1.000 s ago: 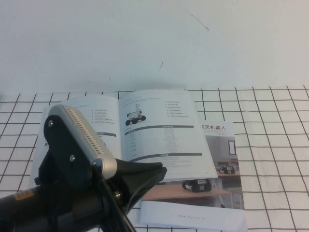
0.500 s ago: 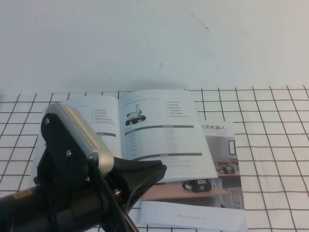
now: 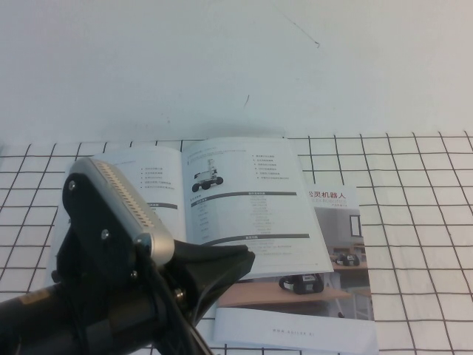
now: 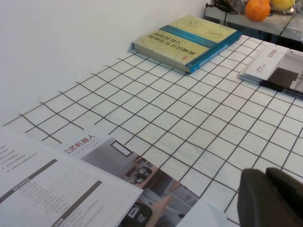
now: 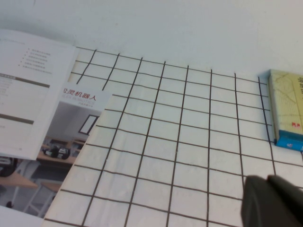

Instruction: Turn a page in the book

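Observation:
The book (image 3: 185,200) lies open on the checked cloth, left of centre. Its right-hand page (image 3: 247,203) lies flat and shows a white rover (image 3: 207,177), grey bars and fine text. My left gripper (image 3: 240,260) hovers low over the book's near edge with its dark fingers together and empty; in the left wrist view it (image 4: 266,182) sits beside the book's page (image 4: 42,189). My right gripper (image 5: 268,187) is out of the high view; its fingers are together and empty above bare cloth, to the right of the book (image 5: 28,90).
A brochure with a Chinese title and room photo (image 3: 336,251) lies under the book's right side. A yellow-green book (image 4: 189,40) lies far right by the wall. Papers with a pen (image 4: 277,71) and an orange (image 4: 258,8) are beyond it.
My left arm has hardly moved. The book and its pages have not moved.

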Robot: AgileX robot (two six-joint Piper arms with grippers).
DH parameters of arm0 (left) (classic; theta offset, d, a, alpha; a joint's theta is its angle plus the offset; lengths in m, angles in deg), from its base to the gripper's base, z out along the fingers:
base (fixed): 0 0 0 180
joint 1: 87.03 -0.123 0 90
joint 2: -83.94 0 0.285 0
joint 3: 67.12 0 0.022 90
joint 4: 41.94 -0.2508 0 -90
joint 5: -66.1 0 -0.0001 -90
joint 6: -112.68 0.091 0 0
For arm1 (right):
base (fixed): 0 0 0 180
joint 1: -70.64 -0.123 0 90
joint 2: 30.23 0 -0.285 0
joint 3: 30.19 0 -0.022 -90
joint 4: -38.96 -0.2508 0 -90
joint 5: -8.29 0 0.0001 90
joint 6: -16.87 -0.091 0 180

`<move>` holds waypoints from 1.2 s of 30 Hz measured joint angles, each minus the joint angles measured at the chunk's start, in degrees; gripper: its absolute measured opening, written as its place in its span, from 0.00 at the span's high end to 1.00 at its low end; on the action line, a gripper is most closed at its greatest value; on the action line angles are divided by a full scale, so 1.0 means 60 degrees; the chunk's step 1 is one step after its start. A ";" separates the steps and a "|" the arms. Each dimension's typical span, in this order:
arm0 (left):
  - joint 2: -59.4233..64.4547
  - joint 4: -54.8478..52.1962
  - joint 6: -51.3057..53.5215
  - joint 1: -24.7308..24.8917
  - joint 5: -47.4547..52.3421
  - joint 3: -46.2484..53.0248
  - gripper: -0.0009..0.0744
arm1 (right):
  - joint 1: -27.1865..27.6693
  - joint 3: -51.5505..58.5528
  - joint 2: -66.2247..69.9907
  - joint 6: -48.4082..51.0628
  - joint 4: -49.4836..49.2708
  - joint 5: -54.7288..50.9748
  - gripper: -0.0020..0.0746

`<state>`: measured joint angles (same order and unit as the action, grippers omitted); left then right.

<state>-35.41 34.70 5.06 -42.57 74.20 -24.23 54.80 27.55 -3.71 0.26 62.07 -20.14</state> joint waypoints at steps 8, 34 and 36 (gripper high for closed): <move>0.0000 0.0563 0.0000 0.0000 -0.0038 0.0000 0.99 | 0.0000 0.0000 0.0000 -0.0021 0.0000 0.0000 0.97; -0.5331 -0.7462 -0.6413 -0.3125 -0.0327 0.2644 0.99 | 0.0000 0.0000 -0.0006 -0.0021 0.0000 0.0000 0.97; -0.6164 -0.7701 -0.6724 -0.3951 -0.0327 0.3292 0.99 | 0.0000 0.0000 -0.0006 -0.0021 0.0000 0.0000 0.97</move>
<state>-72.39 -11.51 -35.28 -66.27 72.23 -4.48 54.80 27.55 -3.75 0.13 62.07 -20.14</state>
